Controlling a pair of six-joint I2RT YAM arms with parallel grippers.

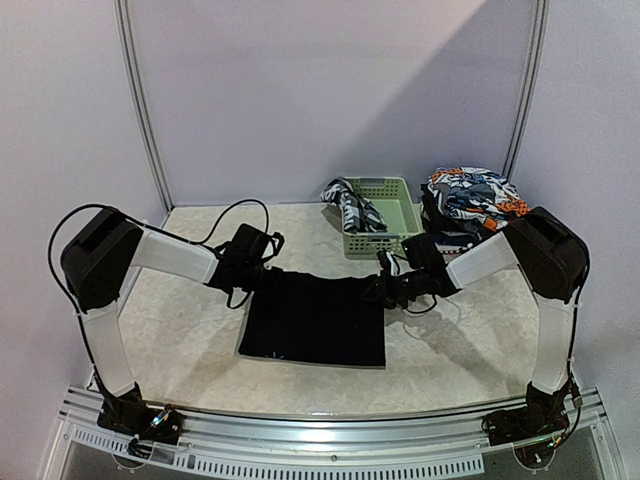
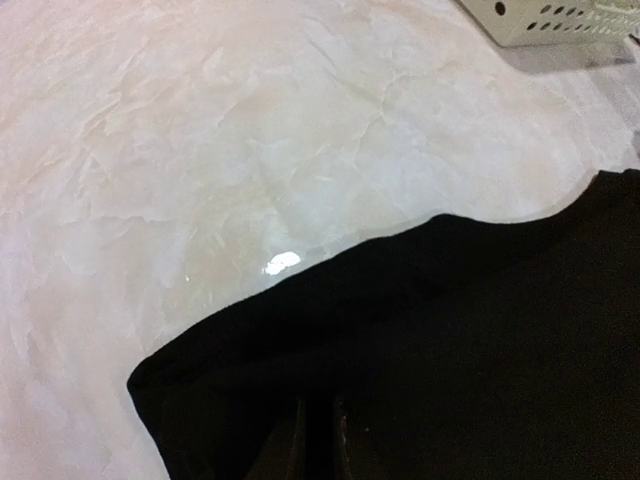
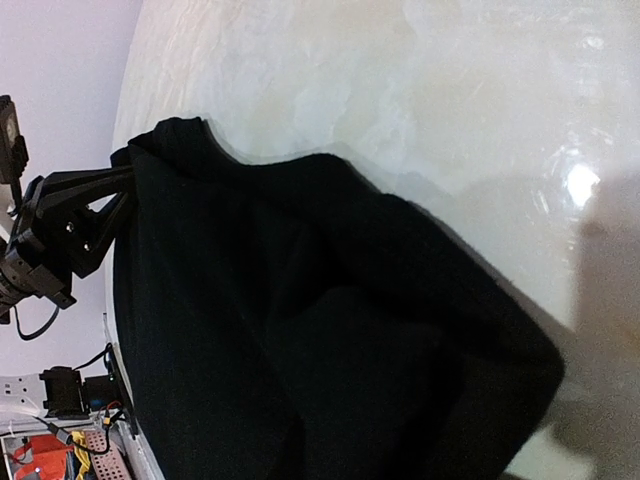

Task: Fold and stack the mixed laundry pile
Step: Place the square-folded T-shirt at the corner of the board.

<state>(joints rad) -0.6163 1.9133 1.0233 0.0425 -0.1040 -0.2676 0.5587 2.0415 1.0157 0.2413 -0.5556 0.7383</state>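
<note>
Both claws pinch the far corners of a large plain black cloth (image 1: 315,320) spread at the middle of a pale marbled table (image 1: 180,330).

The left gripper (image 1: 265,270), jaws almost together, nips the far left corner. The right gripper (image 1: 383,290) is closed on the far right corner, its fingers buried under bunched fabric lifted off the table. The rest of the cloth lies flat toward the near edge. Beyond its far right corner stands a pale green slotted plastic basket (image 1: 395,240) with a black-and-white checked shirt (image 1: 350,207) draped over its left rim. Orange-blue-white printed pieces (image 1: 470,195) are heaped just right of the basket.
</note>
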